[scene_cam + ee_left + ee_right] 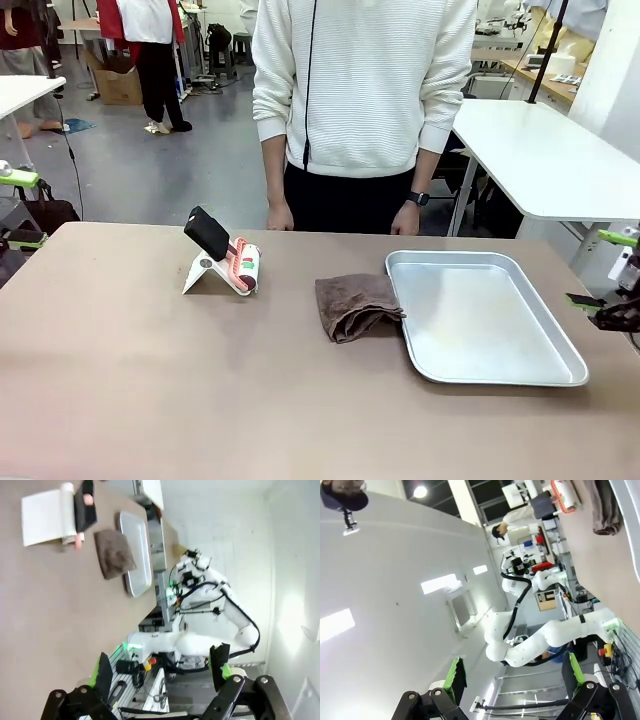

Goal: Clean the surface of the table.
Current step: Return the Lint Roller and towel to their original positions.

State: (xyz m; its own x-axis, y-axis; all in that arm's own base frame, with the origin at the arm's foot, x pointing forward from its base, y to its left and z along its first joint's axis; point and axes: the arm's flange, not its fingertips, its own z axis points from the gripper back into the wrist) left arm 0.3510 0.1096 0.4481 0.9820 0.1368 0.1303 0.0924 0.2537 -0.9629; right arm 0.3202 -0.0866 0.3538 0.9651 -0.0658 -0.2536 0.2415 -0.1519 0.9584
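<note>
Two spread, empty end effectors (pixel 160 677) (pixel 512 680) off the brown table (pixel 150 390), workshop beyond.

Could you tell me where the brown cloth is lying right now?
In the front view, the cloth lies mid-table, touching the tray's left edge, right of the lint roller.

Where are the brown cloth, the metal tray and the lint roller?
brown cloth (pixel 355 305), front view, middle of the folded cloth.
metal tray (pixel 480 325), front view, bare floor.
lint roller (pixel 243 267), front view, its roll.
</note>
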